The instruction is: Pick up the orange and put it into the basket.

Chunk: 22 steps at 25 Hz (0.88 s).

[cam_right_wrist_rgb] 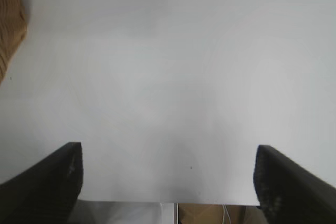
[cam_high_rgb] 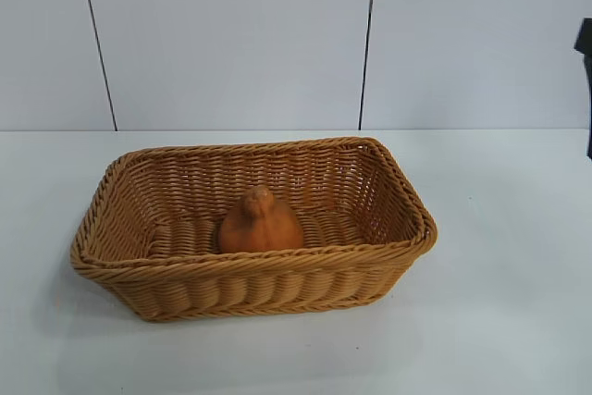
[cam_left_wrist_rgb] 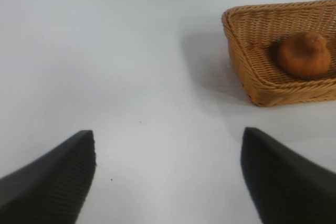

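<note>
The orange (cam_high_rgb: 260, 223) is a lumpy orange-brown fruit with a knob on top. It sits upright inside the tan wicker basket (cam_high_rgb: 120, 270) at the table's middle. Both also show in the left wrist view: the orange (cam_left_wrist_rgb: 304, 55) in the basket (cam_left_wrist_rgb: 247, 56). My left gripper (cam_left_wrist_rgb: 168, 145) is open and empty over bare table, well apart from the basket. My right gripper (cam_right_wrist_rgb: 168, 156) is open and empty near a table edge; a corner of the basket (cam_right_wrist_rgb: 10, 30) shows far off. In the exterior view only a dark part of the right arm (cam_high_rgb: 585, 62) shows at the right edge.
The white table (cam_high_rgb: 499, 321) spreads around the basket on all sides. A panelled white wall (cam_high_rgb: 231, 34) stands behind it. In the right wrist view the table edge (cam_right_wrist_rgb: 173, 202) lies just under the gripper.
</note>
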Tool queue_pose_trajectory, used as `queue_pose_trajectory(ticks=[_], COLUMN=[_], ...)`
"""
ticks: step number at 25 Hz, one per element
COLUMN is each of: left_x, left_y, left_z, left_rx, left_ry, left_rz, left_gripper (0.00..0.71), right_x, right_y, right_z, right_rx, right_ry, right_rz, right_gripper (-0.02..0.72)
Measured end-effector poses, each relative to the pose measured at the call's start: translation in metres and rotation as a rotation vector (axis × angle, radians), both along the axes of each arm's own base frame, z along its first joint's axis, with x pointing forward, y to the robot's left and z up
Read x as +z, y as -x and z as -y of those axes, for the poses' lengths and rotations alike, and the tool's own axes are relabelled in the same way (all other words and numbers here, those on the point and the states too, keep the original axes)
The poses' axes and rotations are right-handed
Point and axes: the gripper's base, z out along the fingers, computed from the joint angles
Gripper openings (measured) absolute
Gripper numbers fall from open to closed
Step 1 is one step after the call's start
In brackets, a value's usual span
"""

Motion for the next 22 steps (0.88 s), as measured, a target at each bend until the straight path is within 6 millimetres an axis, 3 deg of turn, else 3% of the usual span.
queue_pose_trajectory(ticks=[7,12,17,22], left_x=[0.0,0.0,0.0,0.0], left_y=[0.0,0.0,0.0,0.0], left_z=[0.0,0.0,0.0,0.0], left_rx=[0.0,0.0,-0.001,-0.001], left_ry=[0.0,0.0,0.001,0.001], left_rz=[0.0,0.0,0.0,0.0], left_gripper=[0.549,0.549,0.549,0.549], right_x=[0.012,0.004,-0.013,-0.006], right_y=[0.075,0.122,0.161,0.186], right_z=[0.008,0.014,0.019,0.021], right_rx=[-0.001,0.003,0.029,0.025], right_ry=[-0.018,-0.033,-0.018,-0.038], right_rz=[0.175,0.374,0.506,0.659], right_gripper=[0.61,0.61,0.61,0.61])
